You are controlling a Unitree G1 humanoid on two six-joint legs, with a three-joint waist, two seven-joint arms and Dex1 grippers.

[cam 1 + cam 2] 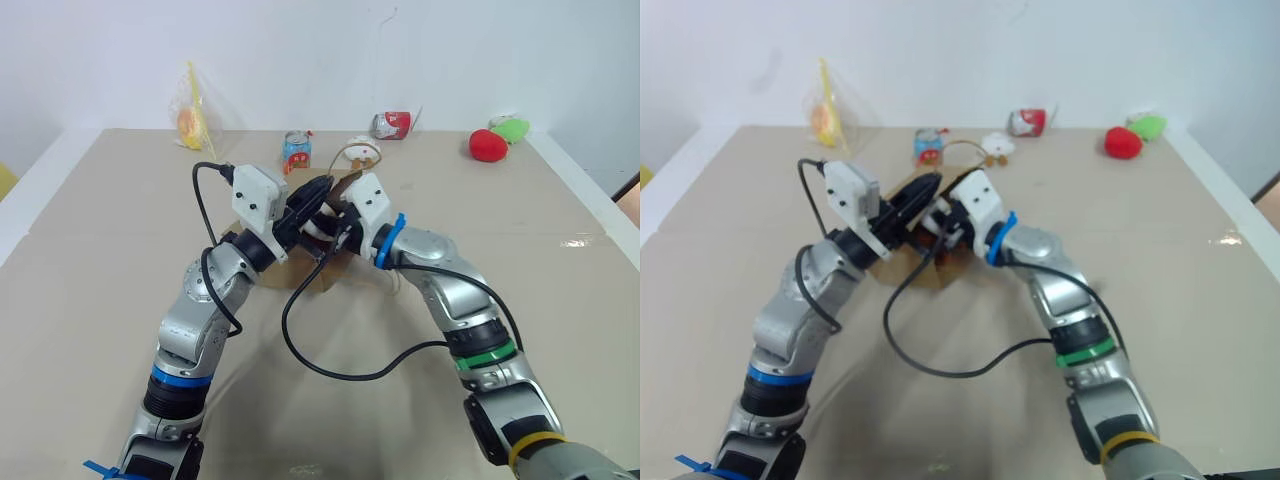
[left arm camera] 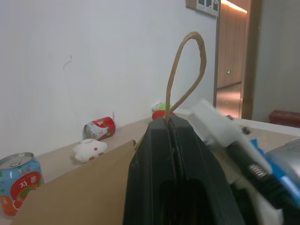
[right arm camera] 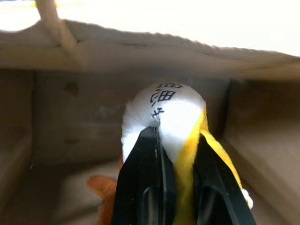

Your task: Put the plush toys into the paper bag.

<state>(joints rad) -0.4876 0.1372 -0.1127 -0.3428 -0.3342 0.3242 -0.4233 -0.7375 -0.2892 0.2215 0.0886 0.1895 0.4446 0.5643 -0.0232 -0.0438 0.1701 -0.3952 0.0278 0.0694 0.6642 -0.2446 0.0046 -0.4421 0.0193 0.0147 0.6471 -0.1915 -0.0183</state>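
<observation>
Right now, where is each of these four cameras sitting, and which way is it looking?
Left eye, right eye: on the head, looking down over both arms at the paper bag.
Left wrist: behind the left hand, shut on the bag's handle, facing the wall.
Right wrist: behind the right hand, gripping the egg-shaped toy inside the bag.
Shared: eyes and left wrist show the can.

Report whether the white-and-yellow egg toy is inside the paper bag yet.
Inside: the right gripper holds the egg toy between the paper bag's walls.
</observation>
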